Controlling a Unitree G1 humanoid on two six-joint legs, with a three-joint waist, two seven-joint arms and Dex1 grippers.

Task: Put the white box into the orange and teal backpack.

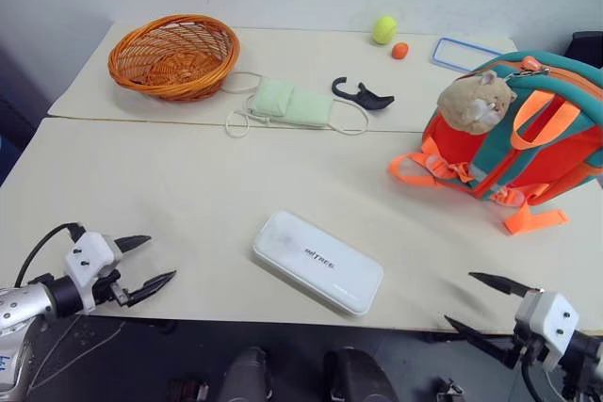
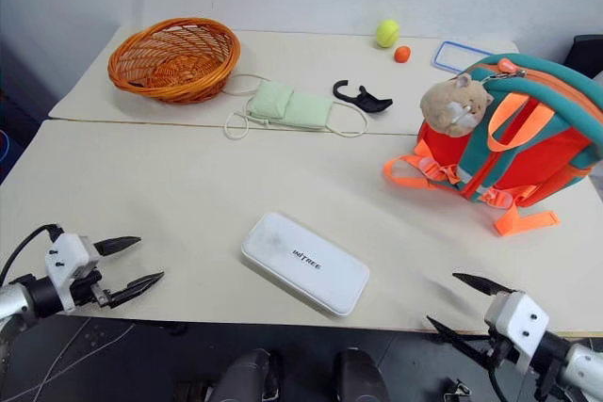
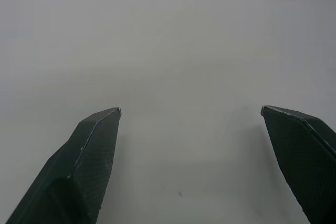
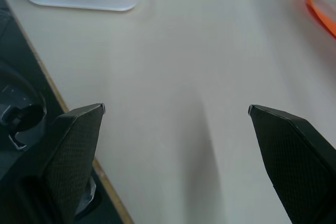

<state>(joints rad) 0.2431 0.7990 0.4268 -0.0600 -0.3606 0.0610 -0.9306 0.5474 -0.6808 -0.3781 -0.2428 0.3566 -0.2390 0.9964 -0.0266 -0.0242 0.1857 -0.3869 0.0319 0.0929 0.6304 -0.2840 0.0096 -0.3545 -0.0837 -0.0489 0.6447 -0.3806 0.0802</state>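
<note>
— Between our two grippers, what do we see?
— We see the white box (image 1: 317, 262) flat on the table (image 1: 188, 185), left gripper (image 1: 149, 262) and right gripper (image 1: 479, 303) both spread, empty
— And the orange and teal backpack (image 1: 528, 143)?
— Beyond our right gripper, well apart

The box (image 1: 317, 262) looks like smooth white plastic with a faint sheen. The backpack (image 1: 528, 138) is matt woven cloth with webbing straps and a plush toy (image 1: 477, 101). The basket (image 1: 173, 56) is woven wicker. The table (image 1: 188, 195) is matt and smooth. Textured matt black fingers (image 3: 86, 161) show on both grippers.
</note>
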